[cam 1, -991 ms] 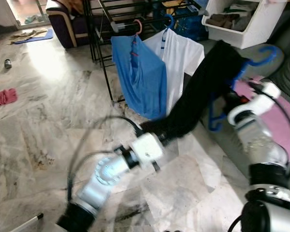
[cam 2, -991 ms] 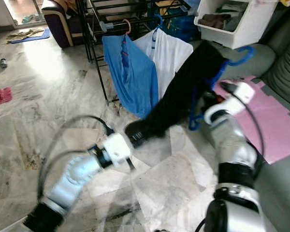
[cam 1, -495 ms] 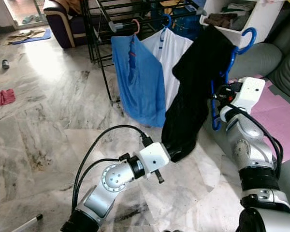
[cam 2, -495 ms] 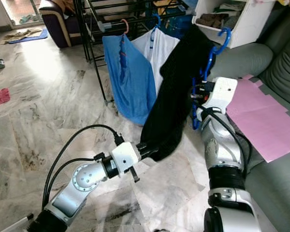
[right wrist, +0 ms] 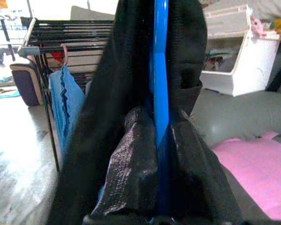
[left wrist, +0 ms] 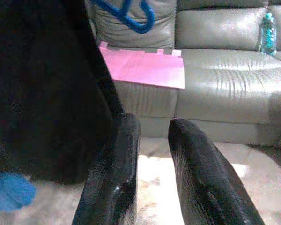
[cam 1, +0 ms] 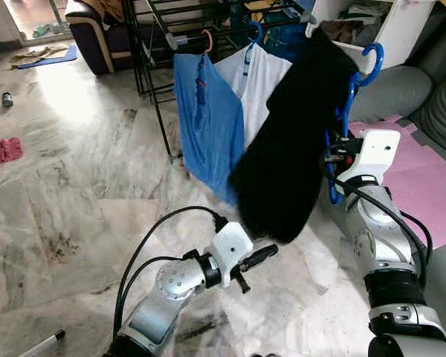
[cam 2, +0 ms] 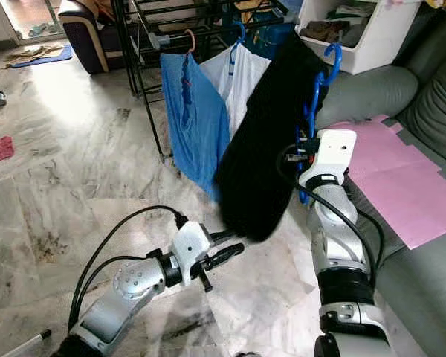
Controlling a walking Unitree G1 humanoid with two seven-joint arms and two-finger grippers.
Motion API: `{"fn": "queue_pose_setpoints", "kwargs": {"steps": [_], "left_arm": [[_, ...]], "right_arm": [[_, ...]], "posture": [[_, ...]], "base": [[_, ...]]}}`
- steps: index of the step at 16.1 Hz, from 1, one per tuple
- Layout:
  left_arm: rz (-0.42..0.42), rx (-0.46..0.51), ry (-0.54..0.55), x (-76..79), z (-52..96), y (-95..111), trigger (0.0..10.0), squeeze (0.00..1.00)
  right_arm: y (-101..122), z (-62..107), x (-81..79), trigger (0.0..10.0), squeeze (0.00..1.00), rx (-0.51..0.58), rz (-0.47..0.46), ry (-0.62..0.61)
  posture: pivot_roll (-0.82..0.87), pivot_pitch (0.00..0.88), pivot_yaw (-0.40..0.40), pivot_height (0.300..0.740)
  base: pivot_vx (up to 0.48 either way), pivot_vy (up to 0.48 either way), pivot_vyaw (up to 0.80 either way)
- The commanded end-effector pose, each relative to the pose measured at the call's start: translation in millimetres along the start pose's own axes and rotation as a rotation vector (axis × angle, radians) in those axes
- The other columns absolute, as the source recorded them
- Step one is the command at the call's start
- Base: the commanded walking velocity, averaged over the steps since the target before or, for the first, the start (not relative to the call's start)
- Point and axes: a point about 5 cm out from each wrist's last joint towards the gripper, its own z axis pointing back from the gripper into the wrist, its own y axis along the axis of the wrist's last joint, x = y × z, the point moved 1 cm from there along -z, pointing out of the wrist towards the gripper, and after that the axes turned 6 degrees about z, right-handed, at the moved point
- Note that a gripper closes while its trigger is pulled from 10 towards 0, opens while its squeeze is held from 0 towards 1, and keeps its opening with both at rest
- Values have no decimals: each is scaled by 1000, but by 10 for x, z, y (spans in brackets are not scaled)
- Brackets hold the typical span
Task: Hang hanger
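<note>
Right gripper [right wrist: 157,140] clenched on blue hanger [cam 1: 347,97], black garment [cam 1: 290,149] draped, hook up toward rack [cam 1: 163,89] at 11 o'clock; left gripper [left wrist: 152,154] released, fingers parted, holding nothing

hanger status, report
Right end effector shut on blue hanger, black garment draped over it. Left end effector open, low, empty. Hook not yet on rack; hung shirts alongside.

blue hanger [cam 1: 349,89] | upright, black garment [cam 1: 290,141] draped | beside rack [cam 1: 208,18]
</note>
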Motion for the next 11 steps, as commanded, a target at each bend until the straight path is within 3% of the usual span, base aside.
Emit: {"fn": "queue_pose_setpoints", "kwargs": {"steps": [1,2,4,7,8,11], "left_arm": [[15,18,5,-26,31,56,10000,1000],[45,22,7,-42,64,56,10000,1000],[29,40,35,-99,137,86,10000,1000],[-135,24,124,-395,293,159,10000,1000],[-224,10,171,-600,377,236,10000,1000],[-309,19,230,-857,484,403,10000,1000]], "right_arm": [[107,-17,29,10000,0,67,39,-3],[78,-3,19,10000,0,67,41,7],[52,44,-34,10000,0,78,103,71],[37,190,-103,10000,0,143,133,181],[-11,297,-97,10000,0,156,129,237],[-44,462,-45,10000,0,163,132,271]], "posture": [[-7,61,-20,740],[-6,60,-19,740],[-5,63,-18,740],[0,64,-18,740],[0,64,-20,740],[-11,78,-7,740]], "base": [[0,0,0],[0,0,0],[0,0,0],[0,0,0],[0,0,0],[0,0,0]]}}
